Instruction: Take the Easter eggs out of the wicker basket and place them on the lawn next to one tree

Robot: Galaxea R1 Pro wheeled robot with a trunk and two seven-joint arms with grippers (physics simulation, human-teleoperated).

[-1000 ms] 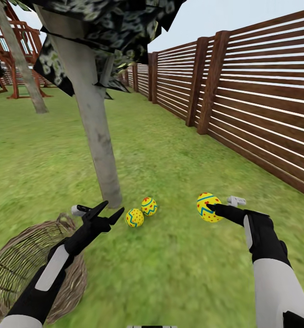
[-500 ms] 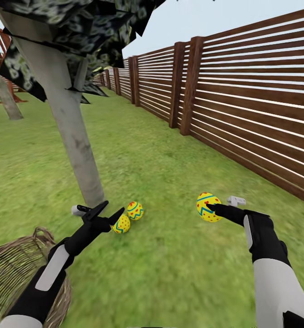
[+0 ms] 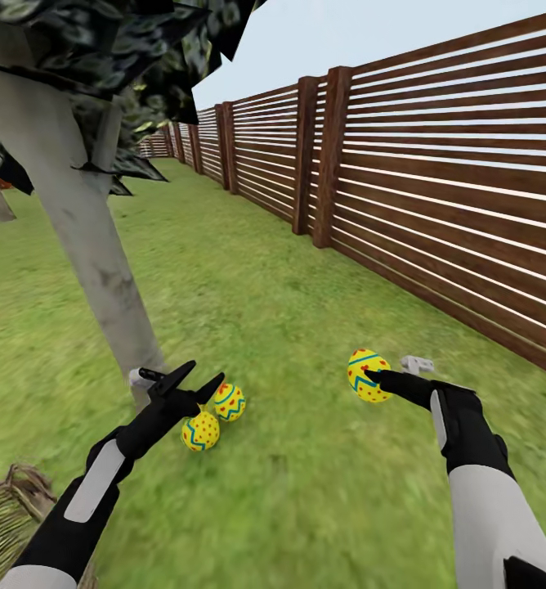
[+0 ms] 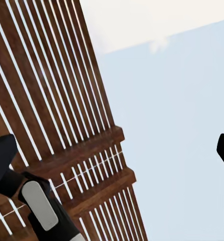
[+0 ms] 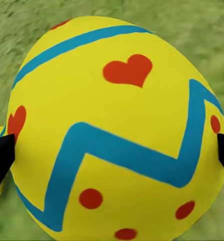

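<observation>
Two yellow Easter eggs (image 3: 230, 402) (image 3: 200, 431) lie on the lawn (image 3: 306, 491) beside the pale-grey trunk of the tree (image 3: 93, 270). My left gripper (image 3: 193, 379) hangs open just above them, holding nothing; in the left wrist view its fingertips (image 4: 1, 160) stand wide apart against fence and sky. My right gripper (image 3: 369, 376) is shut on a third Easter egg (image 3: 364, 375), held above the grass; that egg (image 5: 114, 130) sits between the fingertips in the right wrist view. A sliver of the wicker basket (image 3: 7, 511) shows at the lower left.
A brown slat fence (image 3: 436, 188) runs along the right side and recedes into the distance. Dark foliage (image 3: 118, 57) hangs overhead at the upper left. Open grass lies between the tree and the fence.
The head view has swung right: tree, lying eggs and basket slid left and down in the picture. Both arms keep their poses, the right still holding its egg.
</observation>
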